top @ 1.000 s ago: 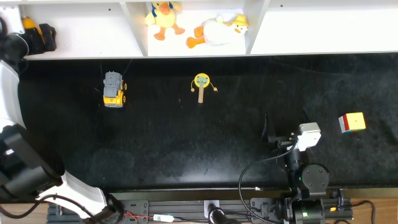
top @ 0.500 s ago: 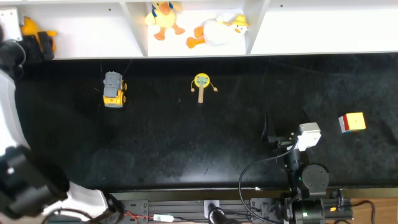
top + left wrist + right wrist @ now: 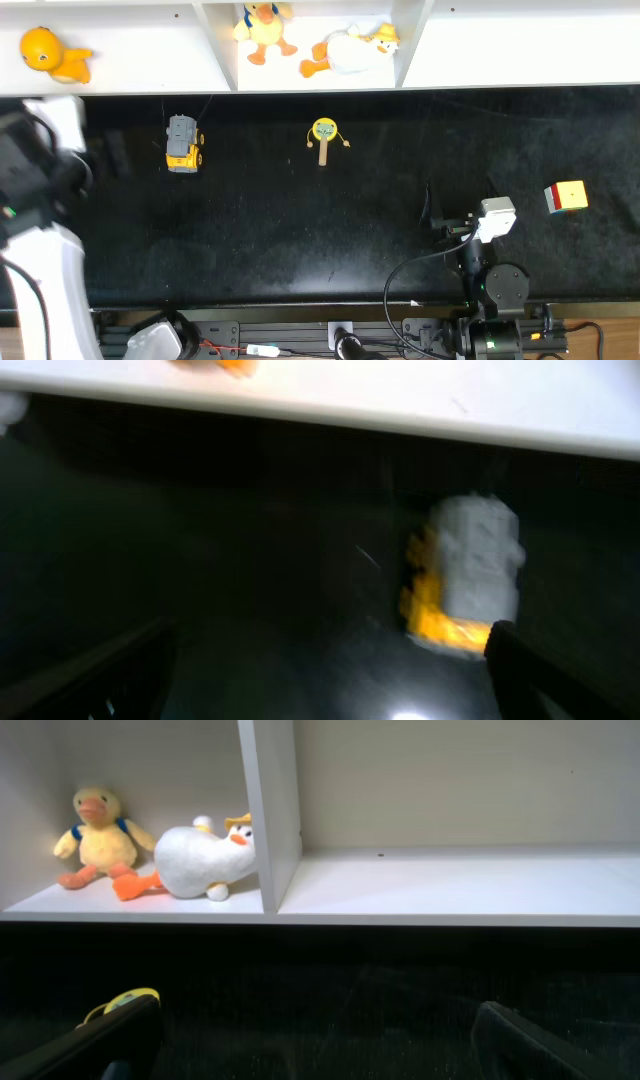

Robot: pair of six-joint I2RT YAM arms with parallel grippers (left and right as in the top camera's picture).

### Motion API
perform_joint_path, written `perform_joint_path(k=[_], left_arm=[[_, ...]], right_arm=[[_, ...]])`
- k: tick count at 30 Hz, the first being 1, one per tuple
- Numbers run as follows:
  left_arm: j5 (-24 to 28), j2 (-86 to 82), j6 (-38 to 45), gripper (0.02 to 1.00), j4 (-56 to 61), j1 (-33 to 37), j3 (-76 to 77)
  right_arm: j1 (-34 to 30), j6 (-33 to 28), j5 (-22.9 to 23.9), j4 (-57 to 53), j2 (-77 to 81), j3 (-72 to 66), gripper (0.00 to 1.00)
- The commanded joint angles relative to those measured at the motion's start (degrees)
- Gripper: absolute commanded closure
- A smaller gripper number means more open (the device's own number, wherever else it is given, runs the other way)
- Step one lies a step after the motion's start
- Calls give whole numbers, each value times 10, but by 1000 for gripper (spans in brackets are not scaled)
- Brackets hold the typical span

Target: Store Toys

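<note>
No text, label, number or sign could be read on anything in view. The round head of the yellow rattle [image 3: 323, 130] on the dark mat carried a greenish marking, too small to make out as print or picture. The truck [image 3: 463, 575] showed plain grey and yellow surfaces, blurred, with nothing legible on them.

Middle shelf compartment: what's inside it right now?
A yellow plush duck sits upright toward the left side. A white plush duck lies on its side next to the right divider. The floor behind the white one is covered, so anything there can't be seen.
</note>
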Motion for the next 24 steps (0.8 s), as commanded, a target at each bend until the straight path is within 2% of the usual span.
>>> perform_joint_path(k=[1,5,9,16,24], left_arm=[[4,-61,-64,20,9,-58,-79],[0,-56,-114,20,38,-119,-112],[-35,-18,-134,20,75,-154,-114],[-35,80,-127,20,166,-168,-113],[-39,155,-122,20,195,-168,-113]], right_arm=[[2,1,-3,3,-5,-8,5],[2,0,-3,3,-5,-8,5],[2,1,-3,3,-5,-8,7],[2,0,-3,3,-5,-8,3],[2,1,-3,3,-5,-8,5]])
